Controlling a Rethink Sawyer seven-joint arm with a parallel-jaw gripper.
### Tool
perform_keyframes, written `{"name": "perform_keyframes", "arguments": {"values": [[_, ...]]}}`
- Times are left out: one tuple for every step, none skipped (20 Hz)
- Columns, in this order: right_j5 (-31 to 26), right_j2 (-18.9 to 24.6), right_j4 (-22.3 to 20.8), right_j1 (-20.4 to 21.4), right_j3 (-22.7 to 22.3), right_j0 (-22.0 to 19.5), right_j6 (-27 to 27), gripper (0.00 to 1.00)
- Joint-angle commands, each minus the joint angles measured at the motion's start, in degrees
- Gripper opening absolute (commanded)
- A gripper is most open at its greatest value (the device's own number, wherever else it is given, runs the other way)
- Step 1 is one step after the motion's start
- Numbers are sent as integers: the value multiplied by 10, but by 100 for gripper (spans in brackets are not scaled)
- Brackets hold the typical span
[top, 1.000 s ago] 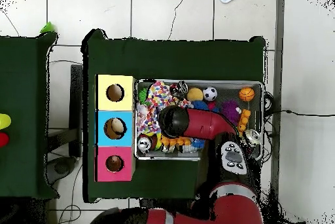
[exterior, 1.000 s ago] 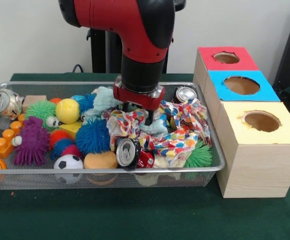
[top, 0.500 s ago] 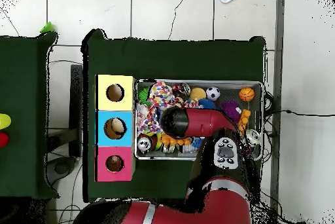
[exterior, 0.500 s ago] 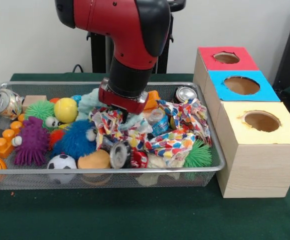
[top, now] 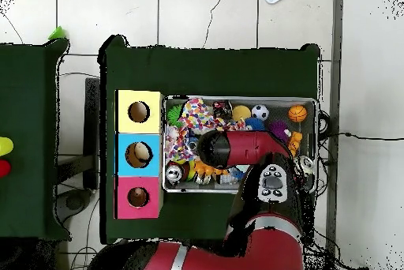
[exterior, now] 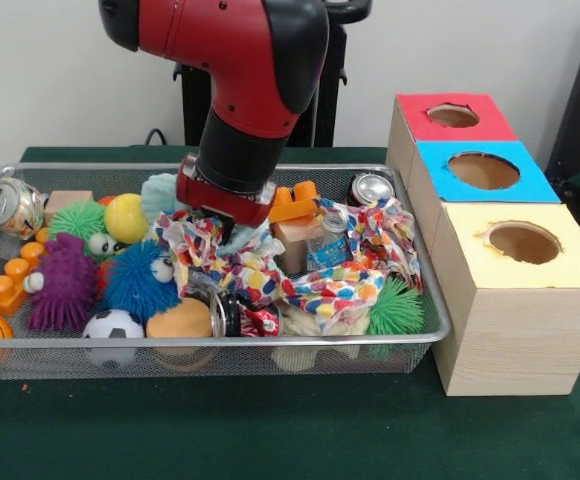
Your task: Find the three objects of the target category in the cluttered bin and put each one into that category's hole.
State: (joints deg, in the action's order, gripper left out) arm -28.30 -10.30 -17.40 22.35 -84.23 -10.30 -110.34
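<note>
Cans look like the likeliest target, though the task names no category: one lies at the bin's (exterior: 210,342) far left corner (exterior: 12,207), one stands upright at the far right corner nearest the boxes (exterior: 372,187), and a third lies on its side against the front wall (exterior: 232,313), half under the patterned cloth (exterior: 340,285). That burial seems to be why the arm (exterior: 232,70) is down in the middle of the clutter: the gripper (exterior: 222,215) is pressed into the cloth, apparently to drag it aside and uncover what lies beneath. The jaws are closed or closing, but whether they have hold of the cloth I cannot tell; the folds hide the point of contact in the front view, and the arm covers it from overhead. The three boxes (exterior: 515,300), topped red, blue and yellow with a round hole in each, stand just beside the bin's right end on the tabletop (exterior: 270,430), so a found item has a short carry. Against a second ago, the wrist has swept left across the bin and leans more steeply. The cloth has bunched leftward with it, exposing a small bottle (exterior: 328,243), a wooden block (exterior: 292,240) and an orange toy (exterior: 292,203) that were covered. The blue ball (exterior: 142,280) has been pushed left, and the front can has turned, showing less of its top.
</note>
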Motion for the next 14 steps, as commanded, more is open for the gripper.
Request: {"name": "perform_keyframes", "arguments": {"values": [[-6, -27, -91, -47, 9, -37, 41, 0], [-5, -26, -96, -46, 9, -38, 43, 0], [-4, -24, -101, -45, 9, -40, 44, 0], [-2, -23, -106, -43, 8, -42, 45, 0], [0, -21, -111, -42, 6, -44, 46, 0], [1, -20, -116, -40, 5, -47, 50, 0], [2, -20, -121, -39, 5, -49, 51, 0], [4, -20, -127, -38, 5, -50, 52, 0], [8, -20, -130, -37, 5, -52, 49, 0], [11, -21, -133, -37, 5, -54, 45, 0], [12, -19, -139, -36, 5, -57, 48, 0], [13, -18, -144, -35, 6, -60, 50, 0], [14, -16, -150, -34, 7, -63, 53, 0], [16, -15, -155, -33, 6, -66, 55, 0]]}}
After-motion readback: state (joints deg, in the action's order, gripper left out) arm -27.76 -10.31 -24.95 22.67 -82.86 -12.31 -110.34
